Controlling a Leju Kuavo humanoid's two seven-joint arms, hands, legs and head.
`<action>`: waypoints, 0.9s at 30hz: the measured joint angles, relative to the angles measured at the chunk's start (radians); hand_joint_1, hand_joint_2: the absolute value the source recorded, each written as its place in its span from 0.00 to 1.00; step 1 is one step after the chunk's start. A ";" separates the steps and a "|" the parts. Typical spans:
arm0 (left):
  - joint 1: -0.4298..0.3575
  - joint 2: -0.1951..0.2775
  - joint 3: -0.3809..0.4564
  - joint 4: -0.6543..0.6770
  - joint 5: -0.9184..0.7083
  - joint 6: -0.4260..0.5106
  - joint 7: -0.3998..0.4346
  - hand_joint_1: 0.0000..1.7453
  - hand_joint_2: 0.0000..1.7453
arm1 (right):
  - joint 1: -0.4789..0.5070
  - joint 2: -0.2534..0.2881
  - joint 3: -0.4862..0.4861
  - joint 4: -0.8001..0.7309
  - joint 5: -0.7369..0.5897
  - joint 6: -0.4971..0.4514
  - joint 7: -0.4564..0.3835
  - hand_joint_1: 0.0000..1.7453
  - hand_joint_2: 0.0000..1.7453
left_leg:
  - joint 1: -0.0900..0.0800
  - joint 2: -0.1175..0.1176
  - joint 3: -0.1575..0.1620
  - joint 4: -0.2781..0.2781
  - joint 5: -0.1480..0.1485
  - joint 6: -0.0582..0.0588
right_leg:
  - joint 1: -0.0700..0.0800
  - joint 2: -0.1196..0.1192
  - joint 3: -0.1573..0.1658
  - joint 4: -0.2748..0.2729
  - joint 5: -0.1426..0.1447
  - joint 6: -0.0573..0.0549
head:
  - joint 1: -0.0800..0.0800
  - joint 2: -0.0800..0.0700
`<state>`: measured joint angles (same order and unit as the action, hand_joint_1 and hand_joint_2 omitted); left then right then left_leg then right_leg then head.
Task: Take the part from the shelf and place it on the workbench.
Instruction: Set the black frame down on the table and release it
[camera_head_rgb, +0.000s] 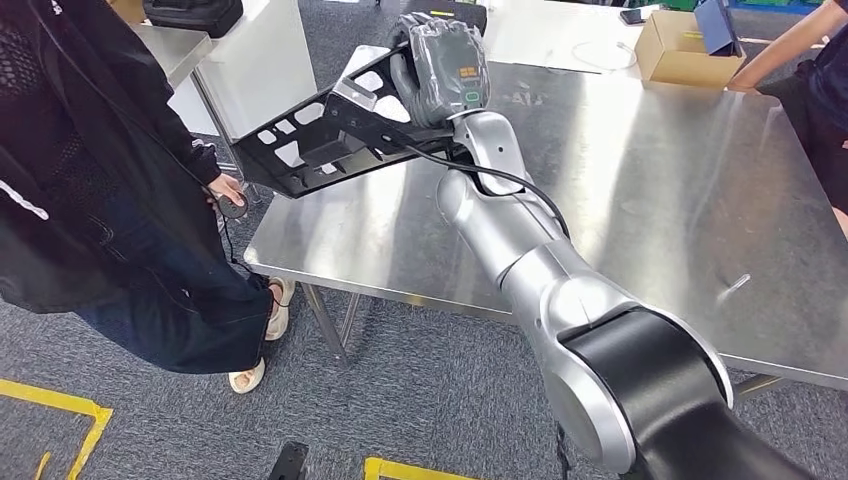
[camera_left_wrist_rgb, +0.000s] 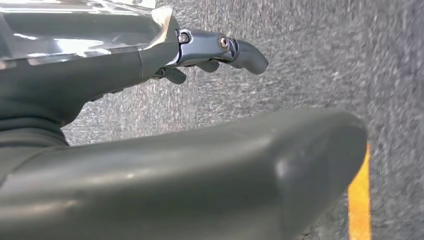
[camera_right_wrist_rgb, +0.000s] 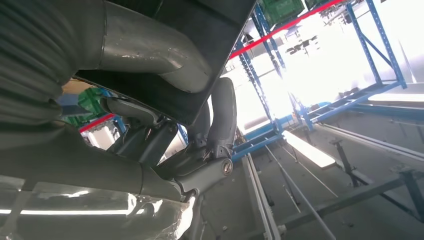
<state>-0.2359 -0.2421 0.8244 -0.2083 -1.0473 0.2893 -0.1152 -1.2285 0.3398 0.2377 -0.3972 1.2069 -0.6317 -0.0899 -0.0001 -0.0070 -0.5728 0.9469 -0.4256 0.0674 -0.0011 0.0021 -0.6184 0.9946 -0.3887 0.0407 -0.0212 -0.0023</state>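
The right hand (camera_head_rgb: 440, 75) is clamped on one end of the black perforated bracket (camera_head_rgb: 320, 135), carrying it just above the near-left corner of the steel counter (camera_head_rgb: 650, 190) — likely so the long part can be lowered flat. Only the bracket's left end overhangs the counter's edge, toward a standing person (camera_head_rgb: 90, 150). The left hand (camera_left_wrist_rgb: 215, 50) hangs over grey carpet, fingers loosely apart, holding nothing — idle.

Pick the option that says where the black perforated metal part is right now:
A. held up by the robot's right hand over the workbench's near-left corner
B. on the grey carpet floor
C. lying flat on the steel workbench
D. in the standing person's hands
A: the right hand grips the black perforated metal part in the air above the near-left corner of the shiny steel workbench, not resting on it.
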 joint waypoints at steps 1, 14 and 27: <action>-0.001 0.000 0.000 0.000 0.000 0.002 0.000 0.00 0.00 | -0.004 0.000 0.000 0.000 0.000 0.000 0.000 1.00 1.00 | 0.002 0.001 0.011 -0.003 0.002 0.002 | -0.001 0.000 -0.020 0.039 -0.021 -0.003 | 0.000 0.000; -0.003 0.004 0.001 0.000 0.006 0.000 0.000 0.00 0.00 | -0.006 -0.014 -0.005 0.000 0.009 -0.001 0.004 1.00 1.00 | 0.031 -0.007 0.041 0.047 -0.065 -0.076 | -0.033 0.007 -0.026 0.005 -0.004 0.008 | 0.001 0.000; -0.006 0.009 0.001 0.001 0.006 -0.013 0.001 0.00 0.00 | -0.008 -0.013 -0.005 0.003 0.020 -0.001 0.008 1.00 1.00 | -0.015 -0.007 -0.135 0.031 0.106 -0.012 | -0.010 0.022 0.085 -0.004 -0.101 -0.020 | -0.001 0.000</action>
<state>-0.2416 -0.2328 0.8256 -0.2076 -1.0411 0.2763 -0.1143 -1.2363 0.3267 0.2331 -0.3945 1.2273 -0.6327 -0.0814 -0.0152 -0.0137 -0.7082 0.9779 -0.3192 0.0551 -0.0111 0.0240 -0.5330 0.9907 -0.4899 0.0205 -0.0226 -0.0023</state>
